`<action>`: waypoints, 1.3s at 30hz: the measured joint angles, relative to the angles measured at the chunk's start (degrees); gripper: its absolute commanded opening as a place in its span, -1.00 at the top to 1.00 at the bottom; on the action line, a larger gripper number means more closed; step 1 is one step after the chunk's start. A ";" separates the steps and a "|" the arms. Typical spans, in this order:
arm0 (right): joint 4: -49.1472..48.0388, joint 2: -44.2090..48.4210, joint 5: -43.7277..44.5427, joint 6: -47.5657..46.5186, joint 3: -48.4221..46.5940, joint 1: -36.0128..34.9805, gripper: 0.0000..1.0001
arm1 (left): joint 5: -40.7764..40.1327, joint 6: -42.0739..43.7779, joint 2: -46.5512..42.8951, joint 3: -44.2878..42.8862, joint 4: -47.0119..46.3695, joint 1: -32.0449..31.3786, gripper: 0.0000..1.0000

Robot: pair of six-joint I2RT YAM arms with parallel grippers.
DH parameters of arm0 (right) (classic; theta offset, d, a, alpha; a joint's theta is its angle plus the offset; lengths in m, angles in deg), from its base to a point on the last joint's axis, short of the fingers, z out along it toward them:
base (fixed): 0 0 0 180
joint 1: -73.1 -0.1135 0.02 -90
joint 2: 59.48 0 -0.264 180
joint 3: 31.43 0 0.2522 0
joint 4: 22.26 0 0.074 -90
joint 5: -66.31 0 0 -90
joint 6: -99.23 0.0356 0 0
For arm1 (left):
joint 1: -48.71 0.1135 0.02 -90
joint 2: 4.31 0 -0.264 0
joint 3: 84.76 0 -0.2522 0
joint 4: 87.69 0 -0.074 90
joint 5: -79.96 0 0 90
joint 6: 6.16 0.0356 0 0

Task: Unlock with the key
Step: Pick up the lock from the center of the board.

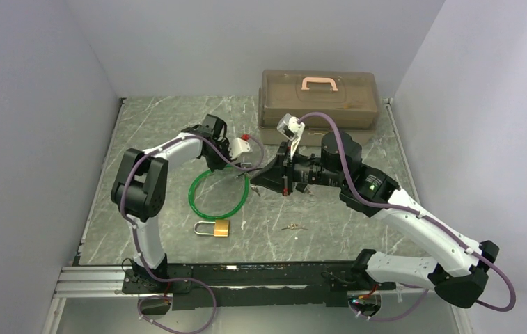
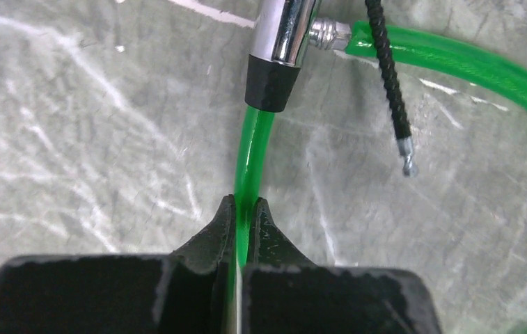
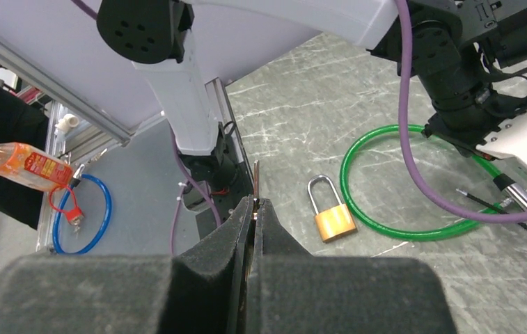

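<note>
The left hand (image 2: 245, 209) is pressed together on the green cable (image 2: 250, 149), just under the shiny lock end (image 2: 285, 31) where the cable goes in. The right hand (image 3: 253, 207) is pressed together too, and a thin metal pin (image 3: 256, 177) is pinched between its tips. It cannot be told if that pin is a key. The little bunch of keys (image 1: 292, 227) is seen lying on the bench (image 1: 163, 125), at 3 o'clock from the brass padlock (image 1: 220, 228) and a bit apart from it. No hand is on it. The ring of green cable lies at 12 o'clock from the padlock. A few things could go wrong from here. The keys are tiny and flat, so they could be pushed along the bench and not picked up. The cable is round and smooth, so it could slip or twist in the left hand. The two arms are held close together over the ring, so they could be bumped into each other.
</note>
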 measured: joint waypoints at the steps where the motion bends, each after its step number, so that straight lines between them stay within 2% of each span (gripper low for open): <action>1: 0.46 -0.37 0.02 -0.24 -0.72 0.00 1.00 | -0.15 0.09 -0.85 -0.07 0.74 0.22 1.00; 5: 3.04 -1.07 0.42 -1.09 -3.23 0.00 1.00 | 0.15 0.72 -5.70 -1.81 4.48 2.34 1.00; 9: 6.12 -1.11 1.25 -2.12 -5.70 0.00 1.00 | 1.25 2.40 -14.67 -4.96 7.65 5.84 1.00; 18: 13.27 -1.64 0.76 -3.56 -12.57 0.00 1.00 | 8.70 10.36 -43.06 -6.58 13.99 6.27 1.00; 27: 23.61 -8.37 -4.07 -5.42 -23.56 -0.02 1.00 | 16.04 16.04 -67.60 4.46 15.15 6.19 1.00; 32: 30.23 -12.46 -5.03 -7.56 -30.16 -1.51 1.00 | 19.47 18.49 -75.32 9.27 16.17 6.21 1.00; 39: 37.94 -18.47 -1.36 -9.92 -36.02 -10.45 1.00 | 25.27 18.99 -83.08 12.46 14.32 6.21 1.00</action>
